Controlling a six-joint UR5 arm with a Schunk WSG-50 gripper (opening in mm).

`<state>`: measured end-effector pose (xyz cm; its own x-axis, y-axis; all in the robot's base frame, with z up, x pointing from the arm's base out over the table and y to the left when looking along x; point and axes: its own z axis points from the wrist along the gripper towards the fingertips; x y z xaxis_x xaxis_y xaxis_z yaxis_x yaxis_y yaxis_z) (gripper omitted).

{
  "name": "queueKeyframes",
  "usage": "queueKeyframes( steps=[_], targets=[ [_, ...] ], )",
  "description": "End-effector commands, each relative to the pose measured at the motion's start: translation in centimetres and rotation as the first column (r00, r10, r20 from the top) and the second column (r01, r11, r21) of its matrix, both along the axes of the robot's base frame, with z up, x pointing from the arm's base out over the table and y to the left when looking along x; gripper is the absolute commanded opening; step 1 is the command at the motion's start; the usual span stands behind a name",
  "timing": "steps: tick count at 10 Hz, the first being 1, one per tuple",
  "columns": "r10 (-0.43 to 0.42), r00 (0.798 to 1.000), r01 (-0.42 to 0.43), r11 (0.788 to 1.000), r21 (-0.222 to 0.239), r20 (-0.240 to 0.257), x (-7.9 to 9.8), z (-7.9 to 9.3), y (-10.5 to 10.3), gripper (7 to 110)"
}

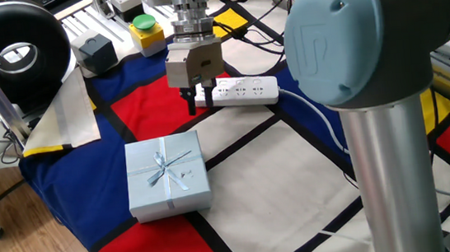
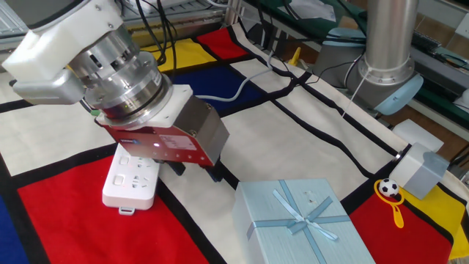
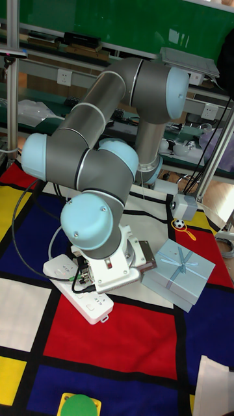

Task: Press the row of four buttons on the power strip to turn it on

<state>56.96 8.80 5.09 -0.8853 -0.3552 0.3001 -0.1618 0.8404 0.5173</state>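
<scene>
The white power strip (image 1: 245, 92) lies on the checkered cloth, with its pale grey cable (image 1: 315, 116) running off to the right. In the other fixed view the power strip (image 2: 130, 182) shows socket faces, but the four buttons are too small to pick out. My gripper (image 2: 195, 173) hangs low beside the strip's near end, on the side facing the gift box. Its two black fingers (image 2: 215, 174) stand apart with nothing between them, so it is open. In the first fixed view the gripper (image 1: 198, 104) sits at the strip's left end. The tall view shows the power strip (image 3: 97, 305) partly under the gripper body.
A pale blue gift box (image 1: 166, 175) with a ribbon lies close in front of the strip. A yellow box with a green button (image 1: 145, 30) and a black box (image 1: 94, 52) stand at the back. The arm's big elbow (image 1: 366, 38) blocks the right side.
</scene>
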Motion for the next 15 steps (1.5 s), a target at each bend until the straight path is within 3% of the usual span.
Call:
queueKeyframes(
  steps=[1, 2, 3, 4, 6, 8, 11, 15],
  targets=[
    [-0.101, 0.995, 0.098, 0.982, 0.163, 0.008, 1.6, 2.0, 4.0, 66],
    [-0.088, 0.996, 0.084, 0.99, 0.115, 0.031, 1.8, 1.1, 3.0, 66],
    [-0.062, 0.996, 0.061, 0.998, 0.014, 0.067, 2.1, -0.4, 0.7, 66],
    [-0.052, 0.995, 0.054, 0.998, -0.025, 0.087, 2.4, -1.0, -0.1, 66],
    [-0.048, 0.993, 0.054, 0.997, -0.056, 0.104, 2.7, -1.4, -0.8, 66],
    [-0.048, 0.994, 0.053, 0.997, -0.049, 0.102, 2.7, -1.3, -0.7, 66],
    [-0.053, 0.991, 0.064, 0.993, -0.096, 0.122, 3.2, -1.9, -1.7, 66],
    [-0.037, 0.992, 0.05, 0.993, -0.109, 0.118, 2.9, -2.0, -2.1, 66]
  ],
)
